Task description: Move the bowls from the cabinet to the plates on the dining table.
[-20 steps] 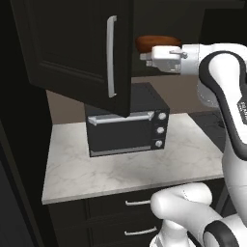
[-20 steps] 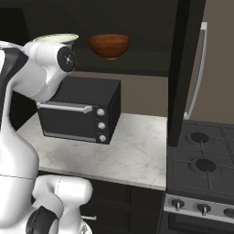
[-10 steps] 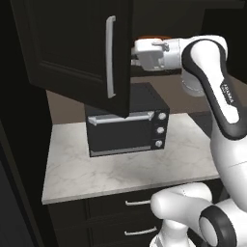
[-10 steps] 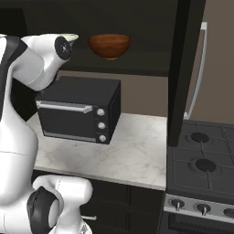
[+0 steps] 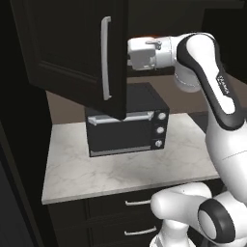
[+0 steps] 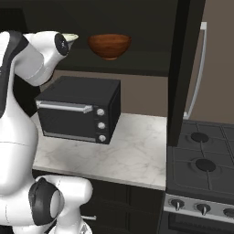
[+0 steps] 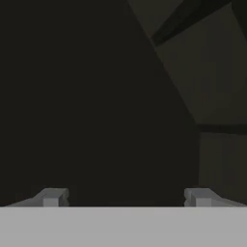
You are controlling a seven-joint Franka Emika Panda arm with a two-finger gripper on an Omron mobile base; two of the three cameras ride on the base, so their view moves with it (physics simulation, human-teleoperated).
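- The brown bowl [image 6: 109,45] sits on the cabinet [image 6: 137,27] shelf, above the black toaster oven [image 6: 80,109].
- A cream bowl's rim [image 6: 70,37] peeks out beside the arm's wrist, left of the brown bowl.
- The fingers [image 7: 125,197] stand wide apart in the dark cabinet, holding nothing.
- The open cabinet door [image 5: 77,53] hangs left of the wrist, over the desk [image 5: 120,164].

The bowl [image 6: 109,45] is glossy reddish-brown, wood-like. The cabinet [image 5: 72,48] is black-brown with a silver bar handle [image 5: 104,58]. Below, the toaster oven [image 6: 80,109] is black with silver knobs. The desk [image 6: 123,155] is grey-white with marble veins. The stove [image 6: 201,169] is dark grey. The fingers [image 7: 53,197] are grey.
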